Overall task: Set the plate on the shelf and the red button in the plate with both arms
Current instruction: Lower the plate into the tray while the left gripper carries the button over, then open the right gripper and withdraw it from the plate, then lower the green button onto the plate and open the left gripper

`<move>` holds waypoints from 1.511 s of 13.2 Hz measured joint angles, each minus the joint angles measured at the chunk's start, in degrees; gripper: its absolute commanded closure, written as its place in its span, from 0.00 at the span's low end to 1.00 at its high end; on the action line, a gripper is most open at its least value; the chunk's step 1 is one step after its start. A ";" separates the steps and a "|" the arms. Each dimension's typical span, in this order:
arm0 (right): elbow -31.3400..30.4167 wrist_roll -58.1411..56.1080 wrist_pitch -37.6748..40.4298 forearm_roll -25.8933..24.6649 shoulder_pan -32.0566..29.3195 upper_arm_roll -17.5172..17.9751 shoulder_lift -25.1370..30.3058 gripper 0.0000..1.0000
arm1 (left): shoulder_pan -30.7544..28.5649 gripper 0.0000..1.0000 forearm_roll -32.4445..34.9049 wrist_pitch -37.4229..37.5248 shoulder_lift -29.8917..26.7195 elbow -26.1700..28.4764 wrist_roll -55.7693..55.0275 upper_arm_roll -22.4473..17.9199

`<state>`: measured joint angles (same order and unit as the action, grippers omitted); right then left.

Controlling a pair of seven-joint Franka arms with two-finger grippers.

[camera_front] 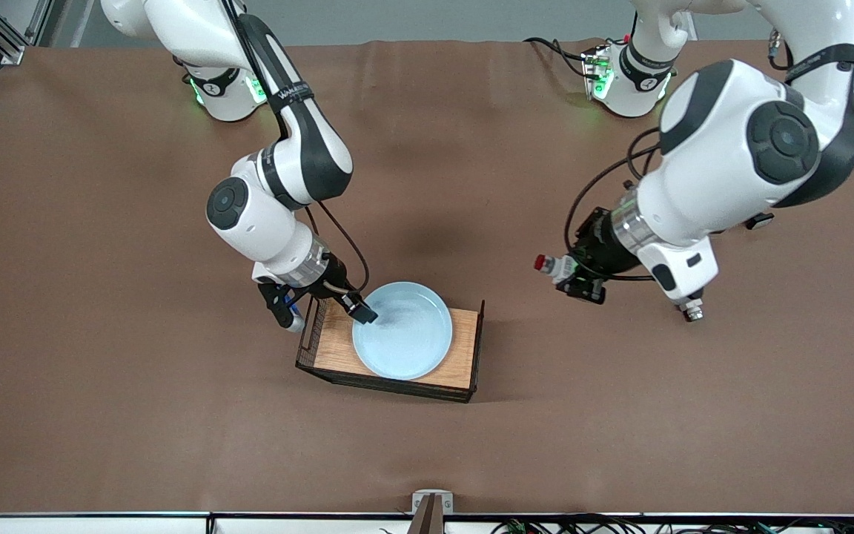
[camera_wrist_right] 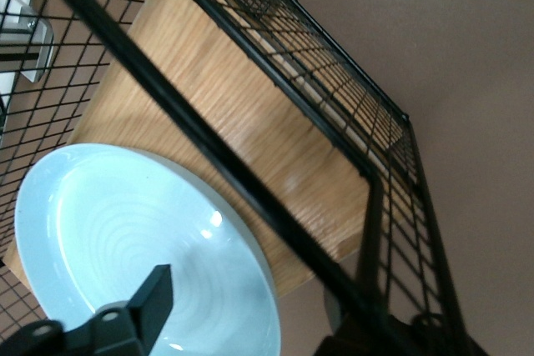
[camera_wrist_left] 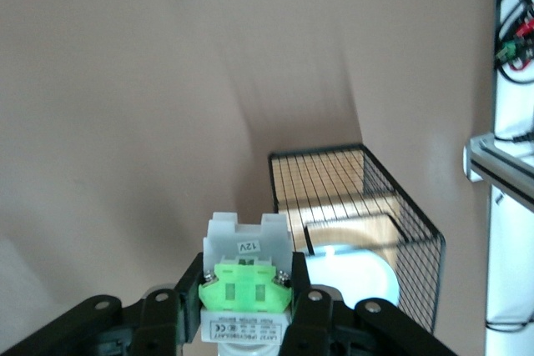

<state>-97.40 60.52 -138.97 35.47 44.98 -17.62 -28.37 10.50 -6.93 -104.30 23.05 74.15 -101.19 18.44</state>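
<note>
Holding the red button (camera_front: pixel 554 266) clamped between its fingers, the left hand (camera_front: pixel 574 276) hangs in the air over the bare brown surface (camera_front: pixel 101 371), toward the left arm's end of it and well apart from the tray (camera_front: pixel 464 348). In the left wrist view the fingers (camera_wrist_left: pixel 304 310) press on both sides of the button's bright green block, and the grey-white body with a small label stands out past them. In the front view the small red cap points toward the middle of the surface.

The right hand (camera_front: pixel 323 308) is at the end of the tray toward the right arm's end of the surface, with its fingers spread apart. One finger (camera_front: pixel 365 314) reaches over the rim of the plate (camera_front: pixel 408 334), and the other finger is outside the wire wall of the tray. The fingers do not grip the plate; if the one finger touches the rim, I cannot tell.

The plate, pale blue and glossy, lies flat on the wooden floor of the tray, nearer to the left arm's end of it, so a strip of wood shows free at the end toward the right arm. The tray has low black wire walls, and it stands near the middle of the surface, nearer to the front camera than both arm bases.
</note>
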 measured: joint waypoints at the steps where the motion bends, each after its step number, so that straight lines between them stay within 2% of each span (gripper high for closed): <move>1: 0.47 2.22 0.11 0.01 0.28 0.06 0.03 0.00 | 1.28 0.99 0.00 -1.40 0.02 -0.01 -1.78 -0.01; 5: 1.69 5.96 3.29 0.06 1.02 0.09 1.57 0.00 | 4.84 0.99 0.00 -6.40 1.78 -0.01 -6.15 -0.14; 7: 4.21 6.03 12.40 -0.05 0.45 -0.53 3.72 0.00 | 6.16 0.99 0.00 -8.73 3.46 -0.01 -6.77 -0.32; 9: 8.52 3.67 26.60 -2.69 -2.58 -1.13 6.39 0.00 | 8.27 0.99 0.00 -10.97 4.96 -0.04 -6.82 -1.57; 11: 11.76 -4.34 39.40 -9.39 -7.41 -1.33 8.82 0.00 | 12.77 0.99 0.00 -13.47 6.43 -0.19 -6.90 -5.77; 14: 12.42 -22.77 48.90 -15.65 -14.41 -1.56 11.46 0.00 | 22.18 0.99 0.00 -15.04 10.28 -2.59 -9.42 -14.41; 16: 12.35 -35.80 52.03 -16.69 -20.04 -1.64 12.10 0.00 | 25.47 0.99 0.00 -16.91 13.40 -3.67 -11.44 -16.28; 20: 11.09 -54.28 53.15 -20.75 -28.83 -1.61 12.90 0.00 | 25.52 0.99 0.00 -21.55 16.41 -4.59 -16.04 -16.56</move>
<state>-86.31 6.24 -85.83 14.72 16.15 -19.23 -15.47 36.02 -6.93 -125.85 39.46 69.57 -117.24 1.87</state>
